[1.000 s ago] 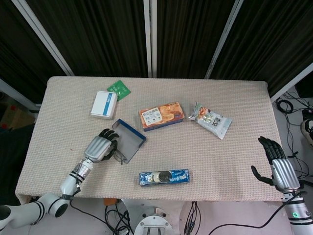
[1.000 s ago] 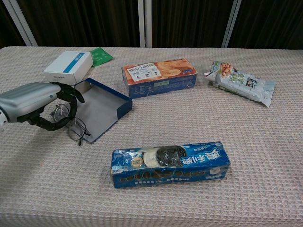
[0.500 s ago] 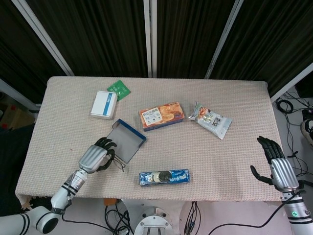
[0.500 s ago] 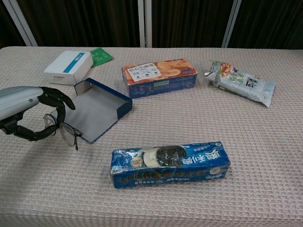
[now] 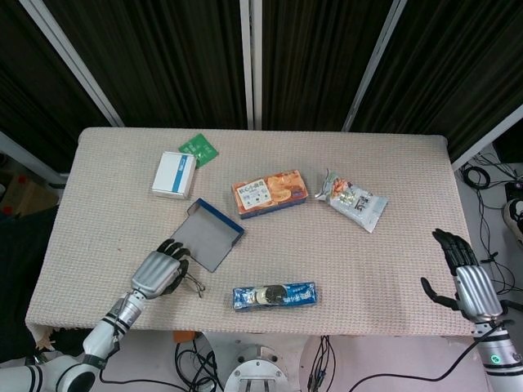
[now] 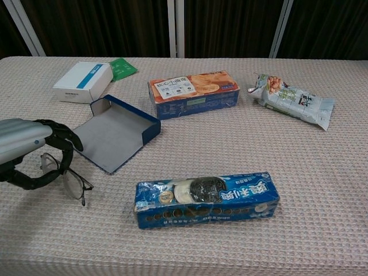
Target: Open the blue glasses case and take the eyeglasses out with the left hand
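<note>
Since a sec ago the left robot hand (image 6: 31, 152) has pulled back toward the robot w/ the thin wire-framed eyeglasses (image 6: 66, 175), so they're now clear of the open blue cardboard glasses case (image 6: 115, 132), which sits empty on the beige woven worktop (image 6: 230, 144). Fingers are curled round the frame at the lens end, one temple arm trailing down near the cloth. Right robot hand (image 5: 466, 273) is off by the right edge, fingers spread, holding nothing.

Handling-wise imo: glasses look v. light but fragile, thin metal, lenses smudge or scratch easily, temples are springy and will snag on the weave. Best hold is on the frame/bridge, not the lens faces, light squeeze only. Take-out looks basically done, just needs setting down gently.
</note>
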{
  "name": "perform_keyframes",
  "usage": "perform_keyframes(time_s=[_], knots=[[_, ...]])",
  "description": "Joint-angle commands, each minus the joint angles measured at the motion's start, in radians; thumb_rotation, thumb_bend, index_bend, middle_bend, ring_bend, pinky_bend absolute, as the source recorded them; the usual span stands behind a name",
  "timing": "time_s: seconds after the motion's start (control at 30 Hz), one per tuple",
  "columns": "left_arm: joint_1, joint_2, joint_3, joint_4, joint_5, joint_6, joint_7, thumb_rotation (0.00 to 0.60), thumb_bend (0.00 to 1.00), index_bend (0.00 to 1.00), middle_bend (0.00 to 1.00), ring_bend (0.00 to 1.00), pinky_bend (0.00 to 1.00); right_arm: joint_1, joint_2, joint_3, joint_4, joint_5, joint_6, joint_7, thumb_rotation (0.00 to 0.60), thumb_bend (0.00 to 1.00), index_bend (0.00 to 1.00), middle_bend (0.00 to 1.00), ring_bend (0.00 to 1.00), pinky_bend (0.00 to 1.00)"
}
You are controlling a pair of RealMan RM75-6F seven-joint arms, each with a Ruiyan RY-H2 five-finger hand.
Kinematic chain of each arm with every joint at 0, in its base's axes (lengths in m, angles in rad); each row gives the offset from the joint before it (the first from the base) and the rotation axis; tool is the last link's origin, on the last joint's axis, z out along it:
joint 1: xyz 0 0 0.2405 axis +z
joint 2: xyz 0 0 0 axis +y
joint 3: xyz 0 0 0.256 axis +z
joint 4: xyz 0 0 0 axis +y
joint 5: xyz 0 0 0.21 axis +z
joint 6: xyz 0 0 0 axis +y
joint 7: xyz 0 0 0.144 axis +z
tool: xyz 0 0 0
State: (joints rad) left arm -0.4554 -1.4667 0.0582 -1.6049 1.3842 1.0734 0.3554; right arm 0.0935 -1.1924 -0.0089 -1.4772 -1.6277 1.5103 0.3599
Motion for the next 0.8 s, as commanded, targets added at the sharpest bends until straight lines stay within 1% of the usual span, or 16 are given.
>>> perform_keyframes(time_s=[0.03, 0.1, 0.17, 0.23, 0.37, 0.43, 0.5, 0.6, 0.7, 0.8], knots=[[0.001, -0.004, -0.011, -0.026, -0.041, -0.010, 0.049, 0.600, 0.47, 0.27, 0.18, 0.12, 0.11, -0.001, 0.001, 0.000, 0.001, -0.001, 0.002, 0.001, 0.600, 0.30, 0.01, 0.05, 0.00, 0.00], [0.008, -0.009, -0.019, -0.035, -0.045, 0.010, 0.053, 0.600, 0.40, 0.17, 0.17, 0.12, 0.11, -0.002, 0.002, 0.000, 0.000, -0.001, 0.004, 0.000, 0.600, 0.30, 0.01, 0.05, 0.00, 0.00], [0.014, -0.007, -0.023, -0.040, -0.041, 0.027, 0.049, 0.600, 0.37, 0.13, 0.16, 0.12, 0.11, -0.001, 0.003, 0.001, -0.002, -0.002, 0.005, 0.000, 0.600, 0.30, 0.01, 0.05, 0.00, 0.00], [0.021, 0.000, -0.028, -0.047, -0.034, 0.045, 0.037, 0.600, 0.36, 0.11, 0.15, 0.12, 0.11, 0.000, 0.004, 0.001, -0.005, -0.003, 0.005, -0.002, 0.600, 0.30, 0.01, 0.05, 0.00, 0.00], [0.046, 0.037, -0.057, -0.066, -0.025, 0.111, -0.014, 0.600, 0.33, 0.11, 0.16, 0.12, 0.11, 0.002, 0.010, 0.004, -0.011, -0.001, 0.003, -0.005, 0.600, 0.30, 0.01, 0.05, 0.00, 0.00], [0.071, 0.065, -0.084, -0.063, -0.023, 0.173, -0.063, 0.600, 0.32, 0.12, 0.16, 0.12, 0.11, 0.004, 0.018, 0.005, -0.015, 0.004, -0.004, -0.004, 0.600, 0.30, 0.01, 0.05, 0.00, 0.00], [0.098, 0.096, -0.109, -0.044, -0.032, 0.229, -0.105, 0.600, 0.31, 0.13, 0.16, 0.12, 0.11, 0.008, 0.029, 0.002, -0.019, 0.008, -0.020, -0.006, 0.600, 0.30, 0.01, 0.05, 0.00, 0.00], [0.140, 0.135, -0.133, 0.000, -0.065, 0.288, -0.138, 0.600, 0.30, 0.15, 0.17, 0.12, 0.11, 0.011, 0.043, 0.003, -0.024, 0.021, -0.035, -0.009, 0.600, 0.30, 0.01, 0.05, 0.00, 0.00], [0.193, 0.171, -0.137, 0.030, -0.087, 0.345, -0.179, 0.600, 0.29, 0.16, 0.17, 0.12, 0.11, 0.009, 0.049, 0.009, -0.025, 0.037, -0.038, -0.013, 0.600, 0.30, 0.01, 0.05, 0.00, 0.00], [0.254, 0.211, -0.118, 0.036, -0.082, 0.401, -0.229, 0.600, 0.29, 0.16, 0.17, 0.12, 0.11, 0.003, 0.047, 0.009, -0.026, 0.042, -0.034, -0.028, 0.600, 0.30, 0.01, 0.05, 0.00, 0.00]])
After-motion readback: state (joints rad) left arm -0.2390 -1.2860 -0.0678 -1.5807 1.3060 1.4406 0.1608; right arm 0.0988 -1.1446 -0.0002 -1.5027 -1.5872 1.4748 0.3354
